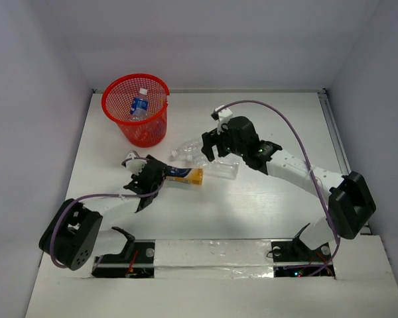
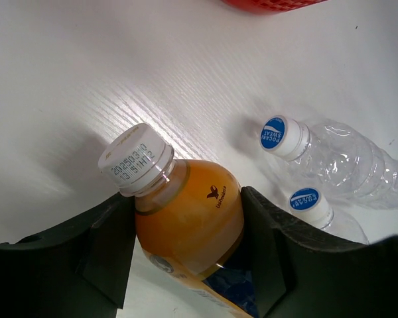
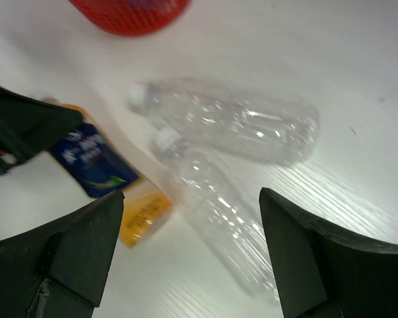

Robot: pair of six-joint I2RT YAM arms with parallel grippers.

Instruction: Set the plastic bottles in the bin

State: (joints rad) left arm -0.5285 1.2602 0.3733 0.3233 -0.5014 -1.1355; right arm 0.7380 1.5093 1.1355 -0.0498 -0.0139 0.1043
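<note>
Left wrist view shows the left gripper (image 2: 187, 199) closed against both sides of the orange bottle (image 2: 186, 228) lying on the table (image 1: 252, 205), while the right gripper (image 3: 191, 199) hangs wide apart over two clear bottles (image 3: 232, 122), near the red bin (image 1: 146, 129) holding a blue-labelled bottle (image 1: 139, 104).

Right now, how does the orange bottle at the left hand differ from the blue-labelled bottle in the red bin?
The orange plastic drink bottle lies flat on the white table, clasped by the left hand. The clear blue-labelled plastic bottle is already inside the red mesh bin, leaning with its cap upward. The first looks orange throughout, while the second is see-through. Both are small and white-capped.
</note>
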